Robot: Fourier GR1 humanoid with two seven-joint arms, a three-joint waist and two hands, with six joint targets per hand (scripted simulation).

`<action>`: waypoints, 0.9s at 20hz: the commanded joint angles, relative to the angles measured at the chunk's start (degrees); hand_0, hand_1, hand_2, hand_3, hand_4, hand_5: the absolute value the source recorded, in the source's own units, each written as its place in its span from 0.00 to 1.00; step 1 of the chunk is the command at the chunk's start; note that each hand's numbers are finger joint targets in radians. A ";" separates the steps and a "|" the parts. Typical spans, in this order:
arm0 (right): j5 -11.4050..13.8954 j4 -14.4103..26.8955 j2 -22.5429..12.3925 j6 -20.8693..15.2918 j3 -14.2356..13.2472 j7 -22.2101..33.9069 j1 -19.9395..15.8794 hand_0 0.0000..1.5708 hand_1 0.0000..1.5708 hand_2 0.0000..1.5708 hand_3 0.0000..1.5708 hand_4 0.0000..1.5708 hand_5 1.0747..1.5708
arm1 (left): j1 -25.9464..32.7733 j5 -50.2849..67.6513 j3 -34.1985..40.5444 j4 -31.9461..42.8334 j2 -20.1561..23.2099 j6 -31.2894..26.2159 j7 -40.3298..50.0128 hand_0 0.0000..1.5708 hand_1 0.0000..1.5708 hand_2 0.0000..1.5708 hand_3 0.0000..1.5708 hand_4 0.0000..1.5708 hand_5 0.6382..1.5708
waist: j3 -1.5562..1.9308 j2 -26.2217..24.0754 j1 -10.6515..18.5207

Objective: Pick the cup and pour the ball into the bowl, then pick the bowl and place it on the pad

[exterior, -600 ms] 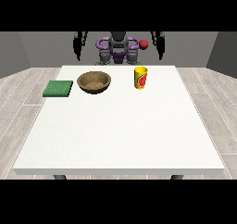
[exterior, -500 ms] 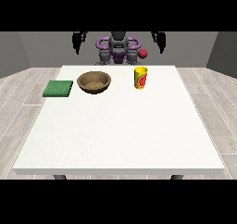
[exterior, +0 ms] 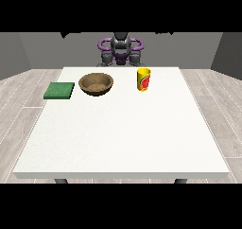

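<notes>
A yellow cup (exterior: 143,79) with a red mark stands upright on the white table (exterior: 123,138), right of centre at the far side. Left of it sits a brown wooden bowl (exterior: 96,84), and further left a flat green pad (exterior: 59,90) lies near the table's left edge. No ball shows anywhere; the cup's inside is hidden. The robot's (exterior: 121,50) arms are raised. Only dark slivers of the hand at the view's left (exterior: 70,34) and the hand at the view's right (exterior: 163,33) show at the scene's top edge, far above the objects.
The robot's torso stands behind the table's far edge. Grey plank floor surrounds the table on all sides. A wide bare stretch of tabletop lies between the objects and the near edge.
Both hands have risen from beside the robot's shoulders to the top edge of the scene. The red ball seen near the robot's shoulder earlier no longer shows.
</notes>
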 commanded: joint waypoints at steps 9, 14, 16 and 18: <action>-1.39 2.15 1.33 3.89 -2.97 -9.54 -0.51 0.00 0.00 0.00 0.00 0.00 1.00 | -4.37 2.53 6.73 6.02 2.85 -3.72 -11.67 0.00 0.00 0.00 0.00 0.00 0.96 | -0.07 11.89 -1.04; -0.74 7.42 0.65 5.60 -4.49 -15.73 -2.47 0.00 0.00 0.00 0.00 0.00 1.00 | -3.54 -2.18 3.62 12.20 -1.53 -2.31 -22.90 0.00 0.00 0.00 0.00 0.00 0.95 | -0.07 16.94 -1.28; -0.89 8.11 -0.92 5.16 -5.83 -15.51 -6.15 0.00 0.00 0.00 0.00 0.00 1.00 | -4.73 -2.10 3.73 15.73 -2.83 -2.64 -28.43 0.00 0.00 0.00 0.00 0.00 0.95 | -0.08 18.96 -0.88; 0.53 9.81 -0.06 3.87 -5.04 -15.56 -7.35 0.00 0.00 0.00 0.00 0.00 1.00 | -7.00 -3.57 3.53 20.02 -2.67 -1.66 -30.10 0.00 0.00 0.00 0.00 0.00 0.95 | -0.08 18.46 -0.90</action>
